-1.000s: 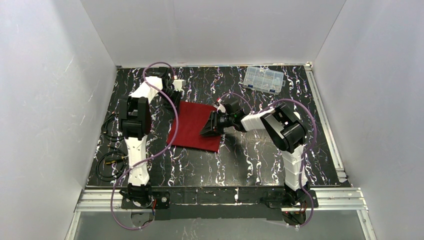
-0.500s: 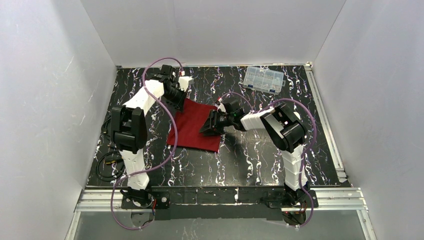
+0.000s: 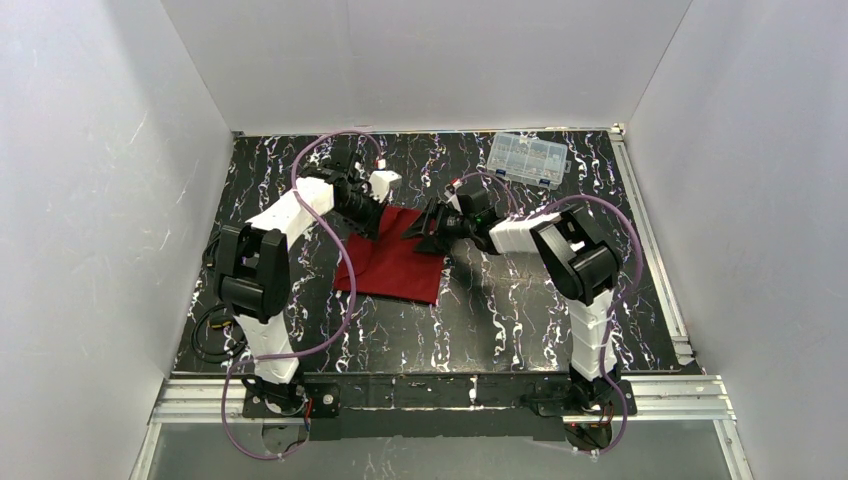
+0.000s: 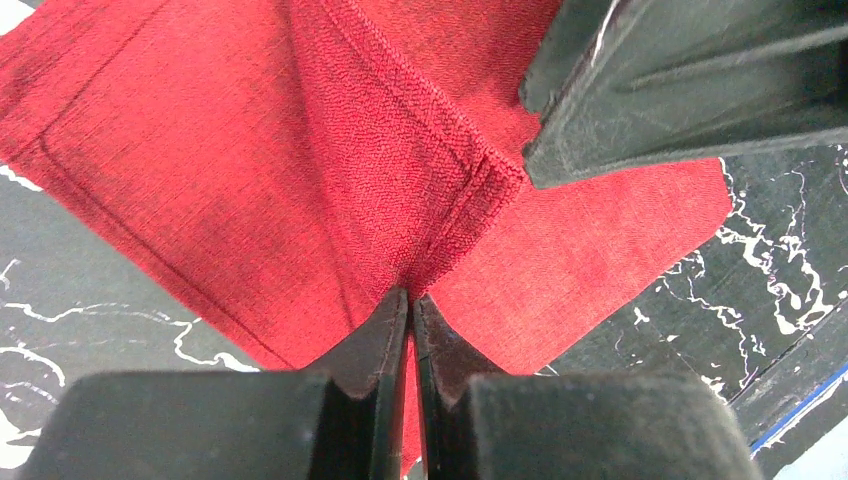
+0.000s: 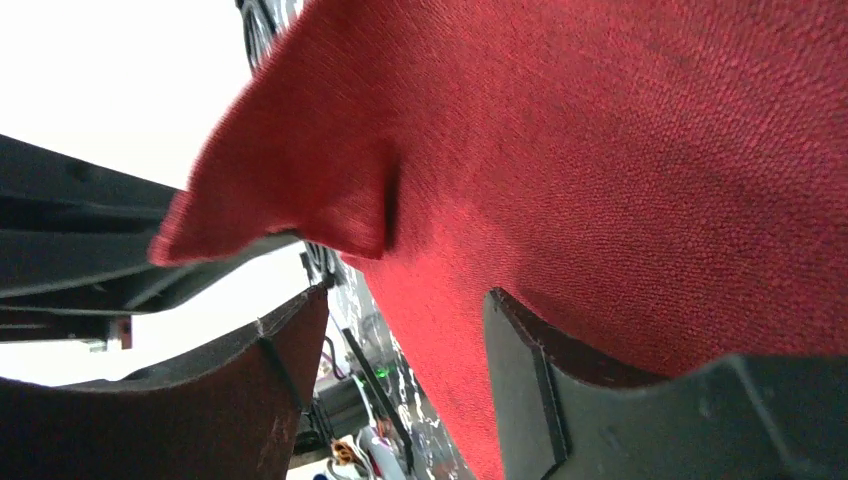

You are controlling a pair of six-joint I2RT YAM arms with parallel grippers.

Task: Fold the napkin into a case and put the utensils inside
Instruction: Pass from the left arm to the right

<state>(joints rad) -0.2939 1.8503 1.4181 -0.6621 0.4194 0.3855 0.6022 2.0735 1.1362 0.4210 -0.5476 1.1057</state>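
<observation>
Top external view recorded the napkin (image 3: 392, 268) lying on the black marbled table (image 3: 500, 320), just toward 9 o'clock of the table's middle. Its near edge was flat and its far edge was drawn up off the surface. The left gripper (image 3: 373, 206) was at the cloth's 11 o'clock corner and the right gripper (image 3: 424, 223) at its 1 o'clock corner, the two tools close together over the far hem. In the left wrist view the left fingers (image 4: 375, 330) were pressed together on a raised ridge of the red fabric. A stitched hem ran up from the pinch toward 1 o'clock, and a black finger of the right gripper showed at 2 o'clock. The rest of the cloth spread on the table below. In the right wrist view the jaws stood apart. Both right fingers were in front of the cloth, fabric hung in the gap, and a lifted corner pointed toward 9 o'clock; no clamping on the cloth was seen there. A clear compartment box (image 3: 527, 158) sat at the table's 1 o'clock area, well apart from the napkin. Black cables (image 3: 215, 325) lay at the 8 o'clock edge.
</observation>
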